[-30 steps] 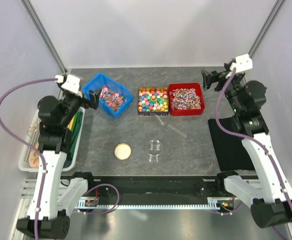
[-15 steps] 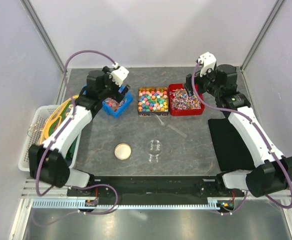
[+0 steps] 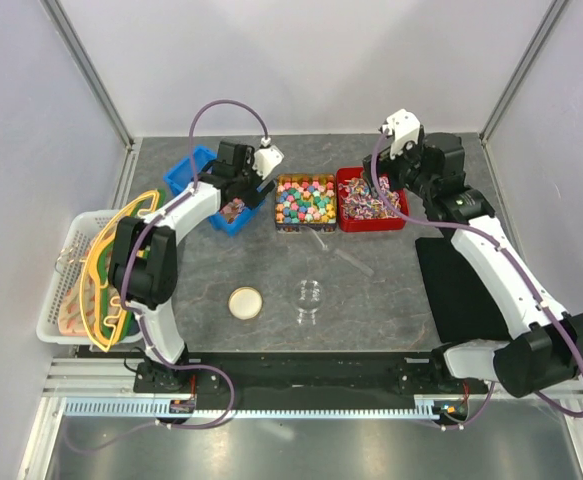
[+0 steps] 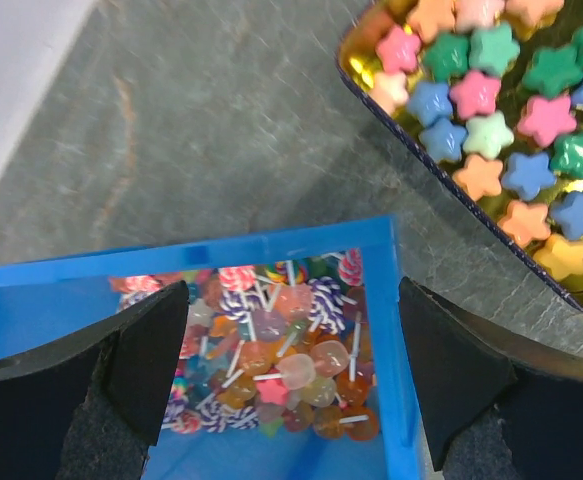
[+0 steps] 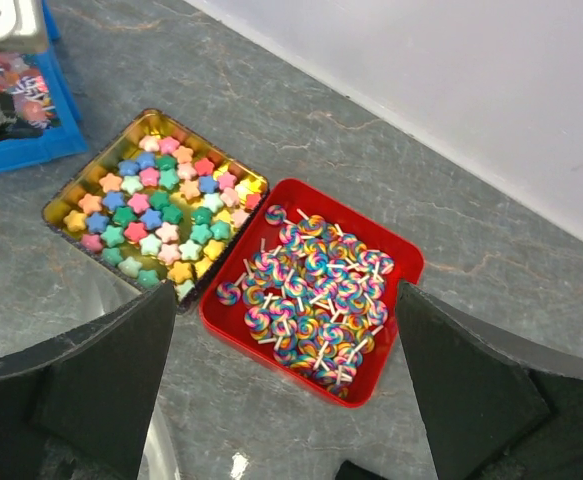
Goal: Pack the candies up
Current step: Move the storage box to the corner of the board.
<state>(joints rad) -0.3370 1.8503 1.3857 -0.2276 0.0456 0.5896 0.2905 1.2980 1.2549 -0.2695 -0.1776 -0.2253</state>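
The candies (image 3: 305, 200) are small star-shaped sweets in mixed colours, filling a dark gold-lined tray at the back centre. They also show in the left wrist view (image 4: 491, 110) and the right wrist view (image 5: 156, 215). My left gripper (image 3: 248, 188) is open and empty, above the right end of the blue bin (image 3: 193, 172), left of the candy tray. In its wrist view the gripper (image 4: 293, 330) straddles the bin's right wall (image 4: 376, 300). My right gripper (image 3: 386, 172) is open and empty, high above the red bin (image 3: 371, 222), which lies between its fingers in the right wrist view (image 5: 286, 330).
The blue bin holds stick lollipops (image 4: 281, 350). The red bin (image 5: 401, 265) holds swirl lollipops. A clear jar (image 3: 310, 295) and its tan lid (image 3: 245, 302) sit near the front. A white basket (image 3: 56, 300) is at far left, a black mat (image 3: 466, 290) at right.
Both arms have swung in from the sides. The left gripper moved right over the blue bin's right end. The right gripper moved left over the red bin.
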